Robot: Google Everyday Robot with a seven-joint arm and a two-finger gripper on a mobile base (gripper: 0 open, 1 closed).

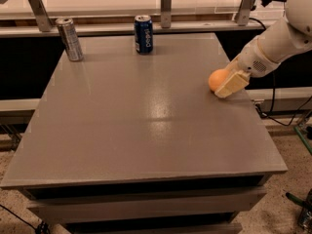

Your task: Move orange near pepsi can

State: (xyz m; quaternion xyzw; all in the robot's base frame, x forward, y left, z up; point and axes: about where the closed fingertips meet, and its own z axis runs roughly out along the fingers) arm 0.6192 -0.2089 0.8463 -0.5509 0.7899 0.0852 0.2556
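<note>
The orange [216, 79] rests on the grey table [146, 126] near its right edge. My gripper [226, 87] comes in from the right on a white arm and sits right at the orange, covering its right side. The pepsi can [143, 33], dark blue with white lettering and a silver top, stands upright at the table's back edge near the middle, well to the left of and behind the orange.
A plain silver-grey can [69, 39] stands upright at the back left of the table. A rail with metal posts [165, 6] runs behind the table. Cables lie on the floor at the right [292, 116].
</note>
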